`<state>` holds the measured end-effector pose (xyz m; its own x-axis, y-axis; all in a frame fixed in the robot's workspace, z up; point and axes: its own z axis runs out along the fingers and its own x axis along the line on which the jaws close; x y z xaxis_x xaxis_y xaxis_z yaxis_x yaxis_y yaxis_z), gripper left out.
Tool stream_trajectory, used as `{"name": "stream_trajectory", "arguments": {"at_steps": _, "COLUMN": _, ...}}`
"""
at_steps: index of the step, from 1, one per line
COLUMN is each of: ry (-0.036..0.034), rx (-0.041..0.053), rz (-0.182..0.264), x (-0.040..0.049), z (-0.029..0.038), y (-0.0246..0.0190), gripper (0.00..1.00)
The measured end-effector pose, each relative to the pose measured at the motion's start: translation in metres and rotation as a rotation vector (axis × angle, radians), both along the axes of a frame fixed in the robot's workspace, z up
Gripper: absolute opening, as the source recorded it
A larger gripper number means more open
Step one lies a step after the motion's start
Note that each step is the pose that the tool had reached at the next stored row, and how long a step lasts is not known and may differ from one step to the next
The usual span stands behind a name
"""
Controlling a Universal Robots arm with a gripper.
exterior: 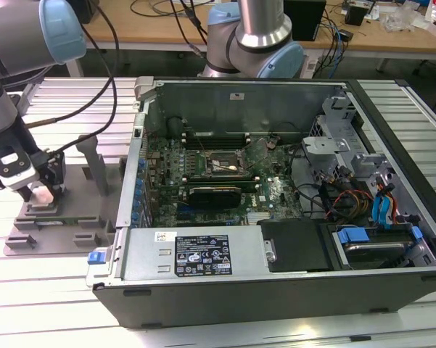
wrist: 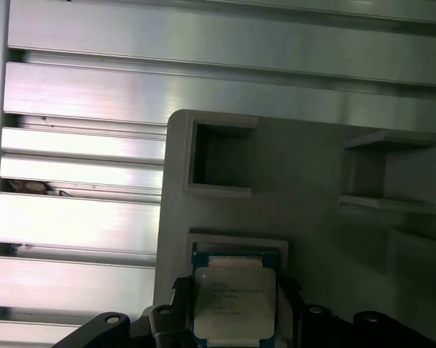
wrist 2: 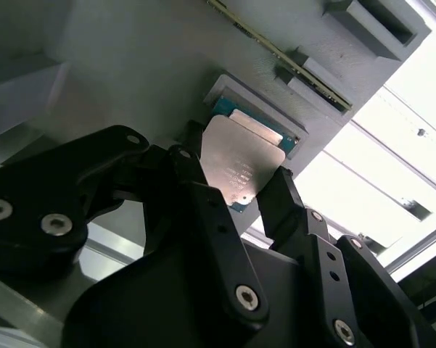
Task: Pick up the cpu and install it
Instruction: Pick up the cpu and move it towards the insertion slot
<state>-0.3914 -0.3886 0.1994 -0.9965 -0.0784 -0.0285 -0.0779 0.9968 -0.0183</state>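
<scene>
Gripper [wrist 2: 236,170] is down low, and its two black fingers [wrist 2: 196,181] sit pressed against opposite edges of the cpu [wrist 2: 239,159], clamped on it. The silver lid shows between them in both wrist views. The chip lies flat in its shallow square pocket, right under the gripper [wrist: 232,297], with the green border of the cpu [wrist: 233,301] showing around the lid. Around that pocket spreads the grey tray [wrist: 305,188], with other open slots just beyond the fingertips (one a deep rectangular hole). Under the tray runs the ribbed aluminium table [wrist: 80,225]. In the exterior view, the gripper [exterior: 40,190] stands on the tray [exterior: 65,217]. Well away from it, toward the exterior view's right, lies the open computer case [exterior: 276,275], with the black motherboard socket [exterior: 221,163] inside.
</scene>
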Motion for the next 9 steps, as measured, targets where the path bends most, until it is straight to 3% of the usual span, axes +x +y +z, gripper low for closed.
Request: {"name": "stream_trajectory", "arguments": {"at_steps": 9, "ry": 0.0001, "rx": 0.0, "rz": 0.0, "x": 0.0, "z": 0.0066, "y": 0.0, "gripper": 0.55}}
